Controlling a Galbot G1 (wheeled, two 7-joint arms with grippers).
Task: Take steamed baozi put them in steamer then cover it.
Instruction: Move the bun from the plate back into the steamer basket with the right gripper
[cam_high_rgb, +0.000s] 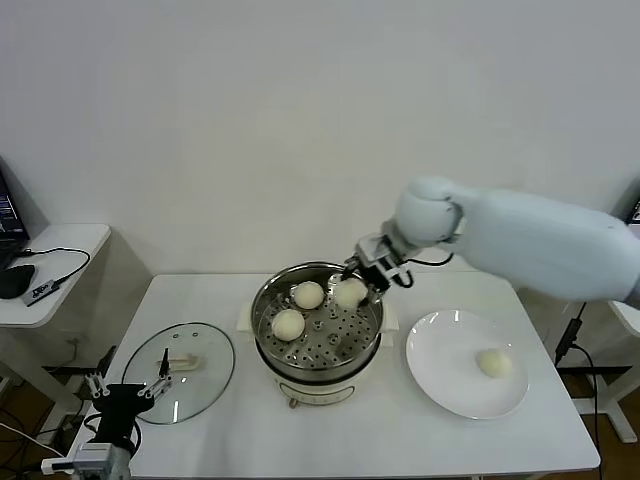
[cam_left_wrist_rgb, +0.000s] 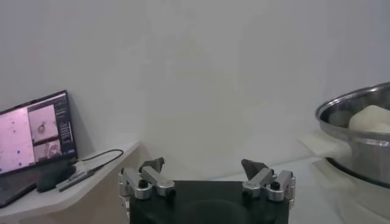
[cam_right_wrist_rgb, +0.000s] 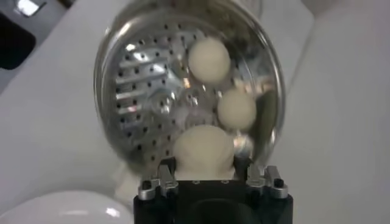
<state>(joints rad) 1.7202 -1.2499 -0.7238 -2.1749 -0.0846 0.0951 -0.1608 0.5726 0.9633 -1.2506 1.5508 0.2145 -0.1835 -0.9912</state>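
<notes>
From the head camera, the right gripper (cam_high_rgb: 362, 279) hangs over the far right rim of the steamer (cam_high_rgb: 268, 310), its fingers narrowed on a baozi (cam_high_rgb: 350, 292) that sits just inside the rim and above the perforated floor. The floor lies directly below the held bun, so the coming release looks like a short descent. Two more buns rest inside, one at the far side (cam_high_rgb: 308, 294) and one toward the left (cam_high_rgb: 289, 324); the open floor lies toward the near right. A fourth bun (cam_high_rgb: 494, 362) waits on the white plate (cam_high_rgb: 437, 380) to the steamer's right, nearer the right arm. The cover (cam_high_rgb: 208, 375) lies flat on the table (cam_high_rgb: 400, 440) to the steamer's left, beside the left gripper (cam_high_rgb: 128, 385), which is parked well above the table's near left edge.

In the left wrist view, the left gripper's fingers (cam_left_wrist_rgb: 152, 165) stand wide apart and hold nothing; the steamer's wall shows off to one side.

In the right wrist view, the smooth, round, cream-white bun (cam_right_wrist_rgb: 204, 149) sits clamped between the fingers (cam_right_wrist_rgb: 166, 165), with the other two lying beyond it on the shiny perforated metal.
</notes>
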